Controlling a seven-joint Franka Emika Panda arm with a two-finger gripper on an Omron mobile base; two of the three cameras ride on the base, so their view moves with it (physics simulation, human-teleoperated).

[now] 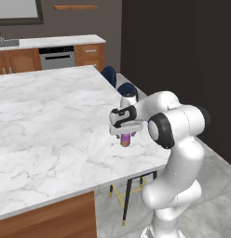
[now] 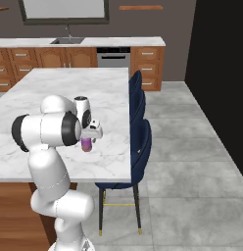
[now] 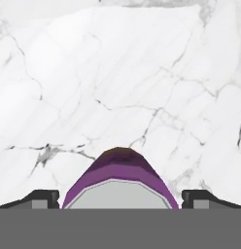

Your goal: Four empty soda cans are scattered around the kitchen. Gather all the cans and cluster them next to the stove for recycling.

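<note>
The gripper (image 3: 120, 197) hung directly over the purple can (image 3: 120, 182) near the island (image 1: 47, 116) edge, fingers spread wide either side, evidently lined up to grab it.

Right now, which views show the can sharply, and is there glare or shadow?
Hand view: soda can cropped and very near, edges crisp, no glare on the marble island. Left base view: can small and soft under the gripper, faint shadow. Right base view: likewise soft.
</note>
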